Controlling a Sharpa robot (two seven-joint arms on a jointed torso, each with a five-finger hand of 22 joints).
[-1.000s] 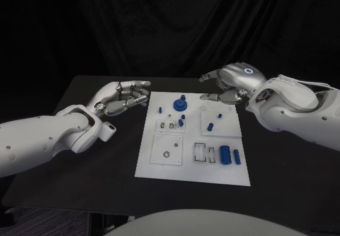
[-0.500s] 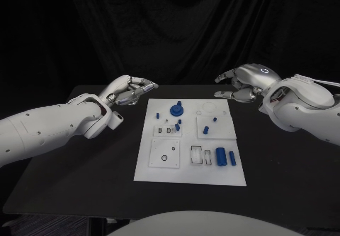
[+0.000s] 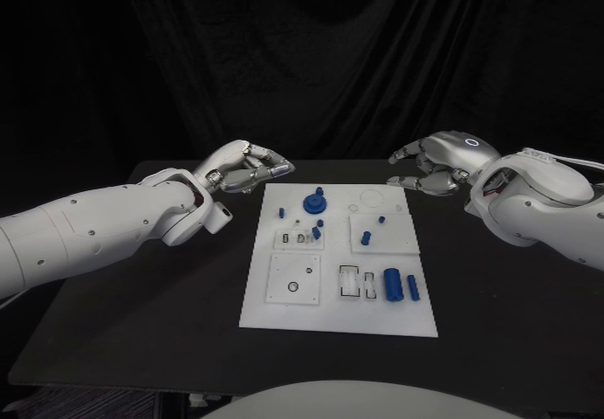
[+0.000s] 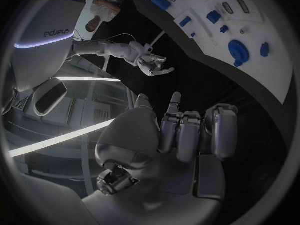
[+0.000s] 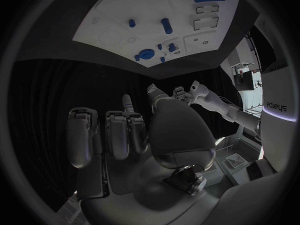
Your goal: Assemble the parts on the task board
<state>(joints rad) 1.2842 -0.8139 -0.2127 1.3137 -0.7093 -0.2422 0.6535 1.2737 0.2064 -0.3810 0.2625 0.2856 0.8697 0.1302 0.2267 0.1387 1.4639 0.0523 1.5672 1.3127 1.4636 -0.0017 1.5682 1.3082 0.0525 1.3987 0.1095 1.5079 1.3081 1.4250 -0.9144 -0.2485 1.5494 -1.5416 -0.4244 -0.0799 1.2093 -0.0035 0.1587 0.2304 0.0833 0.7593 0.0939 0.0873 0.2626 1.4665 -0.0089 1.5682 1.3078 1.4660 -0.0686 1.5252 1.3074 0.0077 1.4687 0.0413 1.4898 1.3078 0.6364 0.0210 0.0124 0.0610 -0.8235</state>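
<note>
- The task board [image 3: 341, 301] lies flat in the middle of the black table [image 3: 139, 297], a white plate with square inset panels.
- The parts are small blue pieces spread over the board: a round knobbed disc [image 3: 313, 204] at the far end, short pegs [image 3: 367, 236] around the middle, and a thick cylinder [image 3: 394, 284] with a slimmer pin [image 3: 413, 285] beside it at the near right.
- Left hand [image 3: 247, 168] hovers over the table just beyond the board's far left corner, fingers curled in on nothing; it touches no part.
- Right hand [image 3: 435, 164] hangs above the far right corner, fingers loosely bent and apart, empty.
- The parts look like hard, smooth plastic: light, stiff, not fragile, but likely to slip or roll away if nudged.
- The cylinder and pin are best pinched across their width at mid-length.
- The standing pegs suit a fingertip pinch from above; the disc offers its raised knob.
- The board looks light too and may slide under a sideways push.
</note>
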